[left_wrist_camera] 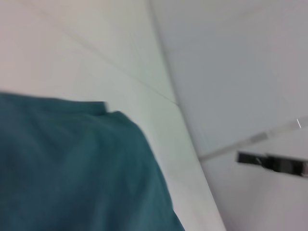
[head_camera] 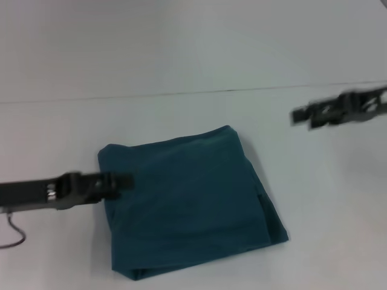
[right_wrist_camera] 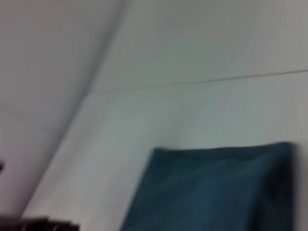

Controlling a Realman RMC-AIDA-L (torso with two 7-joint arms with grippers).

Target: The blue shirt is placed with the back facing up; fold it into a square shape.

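Fingers on the left gripper point(head_camera: 124, 180) look pressed together into one dark tip, right at the left edge of the blue shirt point(head_camera: 190, 202), seemingly touching the cloth, though I can't make out any fabric pinched between them. The right gripper point(head_camera: 299, 115) is way too blurred to say if its fingers are apart or together, so can't tell on that one; it hangs over bare table point(head_camera: 181, 115), well off from the shirt's far right corner.

From the head view, the shirt is already a folded, roughly square bundle lying flat in the near middle of the white table, turned a bit so one corner points toward the far side. Plain dark teal, no print, soft creases across the top, layered edges showing along the right side and near corner.

Left wrist view: the shirt point(left_wrist_camera: 72, 168) fills the lower part, with a rounded fold edge against the table point(left_wrist_camera: 159, 139), and the other arm's gripper point(left_wrist_camera: 243, 157) is a dark bar farther off.

Right wrist view: a corner of the shirt point(right_wrist_camera: 216, 192) on the table point(right_wrist_camera: 144, 120), straight fold edge, same plain teal.
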